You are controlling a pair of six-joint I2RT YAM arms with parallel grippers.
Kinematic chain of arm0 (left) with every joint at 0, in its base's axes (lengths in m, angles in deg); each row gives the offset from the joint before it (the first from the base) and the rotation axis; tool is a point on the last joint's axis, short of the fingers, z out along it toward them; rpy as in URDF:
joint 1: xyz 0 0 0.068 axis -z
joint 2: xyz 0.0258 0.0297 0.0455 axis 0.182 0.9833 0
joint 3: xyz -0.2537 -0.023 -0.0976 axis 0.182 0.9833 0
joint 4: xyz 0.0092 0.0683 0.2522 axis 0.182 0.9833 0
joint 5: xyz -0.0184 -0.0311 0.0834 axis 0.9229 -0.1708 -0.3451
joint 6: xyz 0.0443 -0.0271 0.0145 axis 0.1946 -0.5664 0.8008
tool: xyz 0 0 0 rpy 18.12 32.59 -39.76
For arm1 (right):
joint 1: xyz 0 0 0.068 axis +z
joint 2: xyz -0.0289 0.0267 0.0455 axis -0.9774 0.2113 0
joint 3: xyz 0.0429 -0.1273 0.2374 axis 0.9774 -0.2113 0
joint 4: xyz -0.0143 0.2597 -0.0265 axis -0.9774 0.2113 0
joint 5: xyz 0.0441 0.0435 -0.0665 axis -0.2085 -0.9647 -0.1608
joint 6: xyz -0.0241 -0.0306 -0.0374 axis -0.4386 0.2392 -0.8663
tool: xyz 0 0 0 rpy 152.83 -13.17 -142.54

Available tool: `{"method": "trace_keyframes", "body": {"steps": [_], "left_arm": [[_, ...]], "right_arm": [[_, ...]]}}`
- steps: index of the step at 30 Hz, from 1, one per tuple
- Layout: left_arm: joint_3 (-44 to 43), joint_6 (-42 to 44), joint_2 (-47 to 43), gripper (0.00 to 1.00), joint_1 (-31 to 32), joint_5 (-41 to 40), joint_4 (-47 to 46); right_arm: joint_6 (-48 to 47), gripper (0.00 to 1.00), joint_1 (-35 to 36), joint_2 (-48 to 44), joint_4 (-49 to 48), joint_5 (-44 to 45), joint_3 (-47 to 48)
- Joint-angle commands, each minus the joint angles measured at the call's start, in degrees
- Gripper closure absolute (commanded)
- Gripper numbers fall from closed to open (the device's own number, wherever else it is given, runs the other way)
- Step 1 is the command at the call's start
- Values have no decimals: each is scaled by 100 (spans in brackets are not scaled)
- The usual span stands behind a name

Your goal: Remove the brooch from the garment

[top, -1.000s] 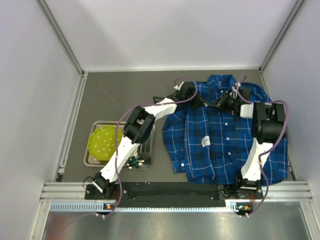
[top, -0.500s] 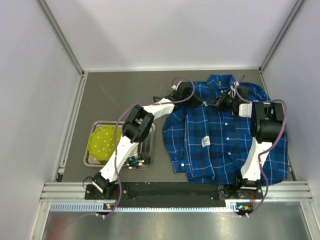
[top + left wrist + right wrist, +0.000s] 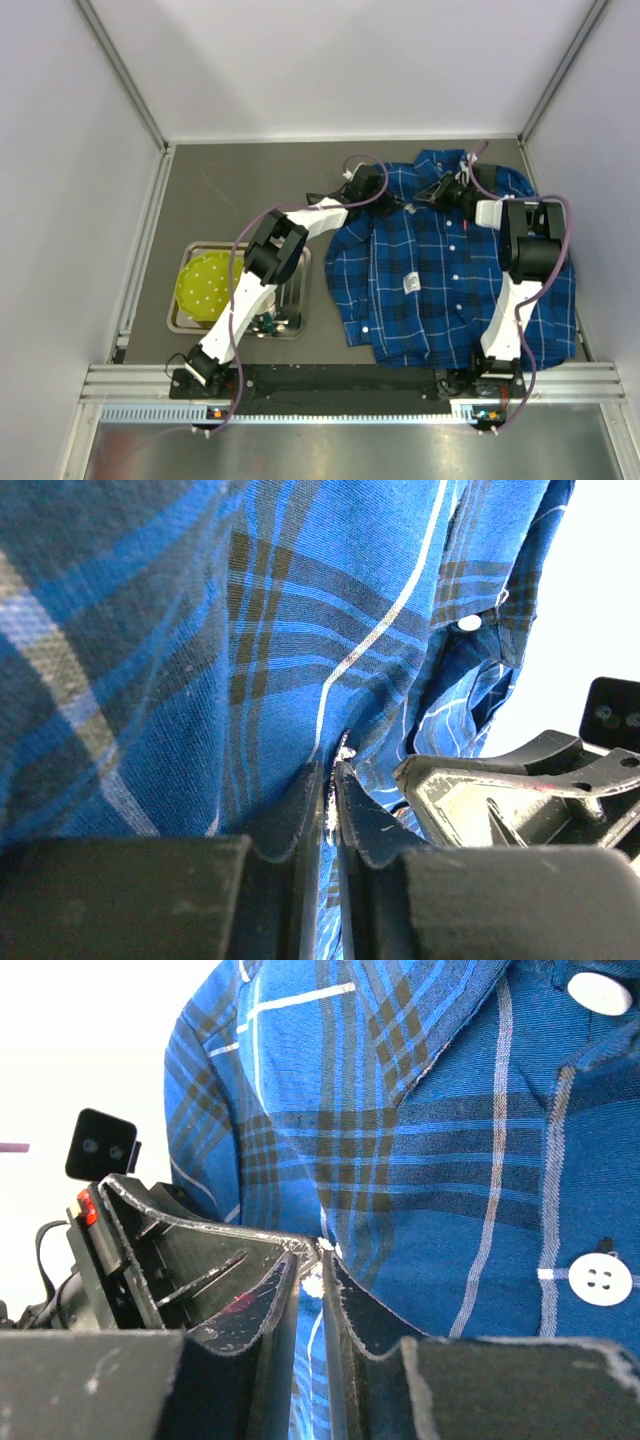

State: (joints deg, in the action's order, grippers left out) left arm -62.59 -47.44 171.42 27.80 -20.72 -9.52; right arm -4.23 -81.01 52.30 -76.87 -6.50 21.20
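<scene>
Left wrist view: left hand [image 3: 329, 770], closed to a slit, pinches the brooch [image 3: 345, 748] by the shirt [image 3: 200, 630] collar. Right hand [image 3: 308, 1260] is nearly shut, hold unclear. Detaching step; next, a gentle pull apart.

the grey table [image 3: 230, 185] bears the garment [image 3: 430, 300] and a tray [image 3: 190, 328].

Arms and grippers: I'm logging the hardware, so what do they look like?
Both the left arm and right arm have white links, black joint housings and looping purple cables. The left gripper and right gripper are black, with tapered, scuffed fingers.
</scene>
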Motion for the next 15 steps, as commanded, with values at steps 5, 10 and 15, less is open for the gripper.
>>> {"method": "trace_keyframes", "body": {"steps": [5, 10, 15], "left_arm": [[-31, -32, -251, 94, -58, 141, -224], [-39, -94, -243, 100, -49, 167, -224], [-127, -16, -225, 100, -49, 141, -119]], "right_arm": [[-98, 86, 294, 184, 116, 191, 335], [-98, 89, 294, 113, 89, 332, 203], [-45, 89, 285, 113, 63, 332, 203]]}}
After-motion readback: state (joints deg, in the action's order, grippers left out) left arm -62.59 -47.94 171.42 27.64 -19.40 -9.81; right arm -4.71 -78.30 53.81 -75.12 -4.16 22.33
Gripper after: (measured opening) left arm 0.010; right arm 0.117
